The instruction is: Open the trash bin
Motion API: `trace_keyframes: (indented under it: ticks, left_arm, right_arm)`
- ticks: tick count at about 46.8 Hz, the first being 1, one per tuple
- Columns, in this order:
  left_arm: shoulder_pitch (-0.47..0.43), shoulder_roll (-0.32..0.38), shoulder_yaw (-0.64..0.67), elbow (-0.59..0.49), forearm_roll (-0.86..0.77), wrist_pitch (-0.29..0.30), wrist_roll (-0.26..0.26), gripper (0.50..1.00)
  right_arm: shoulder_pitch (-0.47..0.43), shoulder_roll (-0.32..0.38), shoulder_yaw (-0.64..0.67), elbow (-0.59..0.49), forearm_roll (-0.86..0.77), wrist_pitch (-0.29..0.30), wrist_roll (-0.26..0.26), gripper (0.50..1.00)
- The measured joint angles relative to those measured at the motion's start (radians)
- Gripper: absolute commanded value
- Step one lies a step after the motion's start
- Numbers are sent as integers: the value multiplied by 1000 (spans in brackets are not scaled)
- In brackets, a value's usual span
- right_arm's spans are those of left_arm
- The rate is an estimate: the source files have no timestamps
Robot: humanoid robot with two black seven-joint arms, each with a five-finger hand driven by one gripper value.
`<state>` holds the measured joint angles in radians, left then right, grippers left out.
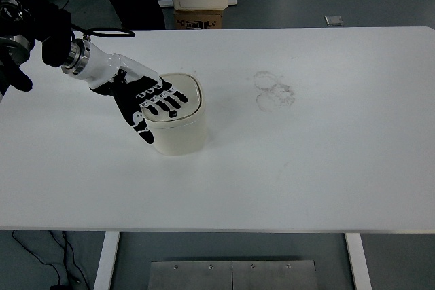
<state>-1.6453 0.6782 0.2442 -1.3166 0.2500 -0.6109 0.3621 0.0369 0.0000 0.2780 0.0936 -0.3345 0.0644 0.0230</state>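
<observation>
Over the trash bin (180, 127) lid, the left robot hand (146, 100) lies flat, fingers spread, holding nothing.

Single head view: high, facing down; most of the bench (326, 168) in frame, near edge at bottom.

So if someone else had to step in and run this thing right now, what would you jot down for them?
Left hand: fingers spread flat over the lid of the cream trash bin, holding nothing.
Right arm: out of view.
The bin stands upright on the white table, left of centre. Faint ring marks lie on the table to its right.
Done: hand placed on the lid.
Left: the lid looks shut, so opening it remains.
</observation>
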Motion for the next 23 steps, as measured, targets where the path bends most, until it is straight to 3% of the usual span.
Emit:
trace_keyframes:
  ticks: [23]
  left_arm:
    - [-13,-3,-2,27,-12,0,-2,1000]
  right_arm:
    - [0,0,0,0,0,0,0,991]
